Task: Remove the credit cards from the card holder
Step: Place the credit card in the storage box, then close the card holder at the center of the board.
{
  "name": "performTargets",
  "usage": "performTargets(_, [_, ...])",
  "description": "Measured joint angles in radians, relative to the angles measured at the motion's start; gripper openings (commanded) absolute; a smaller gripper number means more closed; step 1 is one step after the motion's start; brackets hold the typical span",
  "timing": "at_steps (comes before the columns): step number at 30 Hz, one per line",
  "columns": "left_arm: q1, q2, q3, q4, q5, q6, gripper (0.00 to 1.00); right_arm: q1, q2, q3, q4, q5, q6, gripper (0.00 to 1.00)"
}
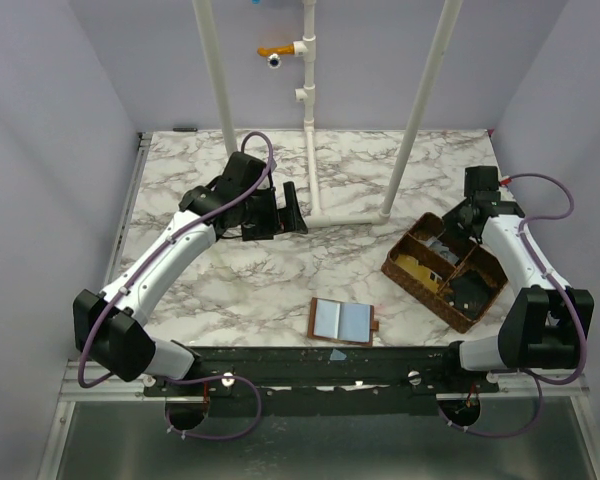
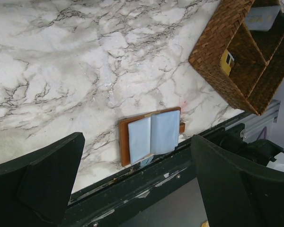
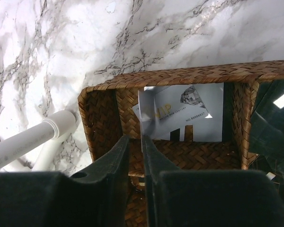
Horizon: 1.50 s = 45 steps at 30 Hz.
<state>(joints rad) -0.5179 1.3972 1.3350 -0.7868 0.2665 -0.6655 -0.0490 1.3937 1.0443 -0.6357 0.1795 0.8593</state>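
the brown basket [image 1: 418, 293] sits on the marble table [image 1: 230, 290]. it has a few small rooms inside. the right gripper [image 3: 135, 142] hangs over the basket and points down into its far corner room. its two fingers [image 3: 109, 165] are almost together, with only a thin slit between them. a pale card [image 3: 182, 111] stands in that room and leans on the basket's wall. one edge of the card comes right down to the finger tips. i cannot tell if they pinch it or not. a yellow card [image 1: 416, 266] lies in the room next to it. a dark card [image 1: 469, 292] lies in another room of the basket, nearer the arms. the wallet [image 1: 342, 322] is outside the basket, on the side toward the left arm, apart from it. it lies flat and wide open, blue-grey pockets up. the left gripper [image 1: 280, 212] is well away from the basket, up above the table. its fingers are spread wide and hold nothing. a white pipe [image 3: 26, 142] lies just beside the basket's far corner.
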Motion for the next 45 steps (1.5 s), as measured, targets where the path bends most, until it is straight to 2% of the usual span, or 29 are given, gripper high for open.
performTargets(7, [0.001, -0.012, -0.024, 0.005, 0.006, -0.001, 0.99, 0.000, -0.003, 0.000, -0.004, -0.018, -0.018, 0.53])
performTargets(14, [0.001, -0.035, -0.052, 0.023, 0.013, -0.005, 0.98, 0.002, -0.014, 0.002, -0.010, -0.056, -0.068, 0.92])
performTargets(17, [0.001, -0.052, -0.082, 0.033, 0.021, -0.015, 0.98, 0.016, -0.023, 0.002, -0.018, -0.063, -0.083, 1.00])
performTargets(20, [0.001, -0.068, -0.114, 0.050, 0.035, -0.026, 0.98, 0.054, -0.041, 0.015, -0.043, -0.060, -0.098, 1.00])
performTargets(28, [-0.008, -0.106, -0.203, 0.089, 0.061, -0.060, 0.98, 0.257, -0.101, 0.069, -0.092, -0.043, -0.103, 1.00])
performTargets(32, [-0.048, -0.111, -0.256, 0.105, 0.059, -0.081, 0.98, 0.356, -0.152, 0.063, -0.122, -0.025, -0.087, 1.00])
performTargets(42, [-0.182, -0.111, -0.436, 0.192, 0.041, -0.156, 0.98, 0.557, -0.278, -0.071, -0.144, -0.008, -0.008, 1.00])
performTargets(45, [-0.206, -0.106, -0.504, 0.244, 0.040, -0.183, 0.95, 0.622, -0.301, -0.127, -0.144, 0.003, 0.024, 1.00])
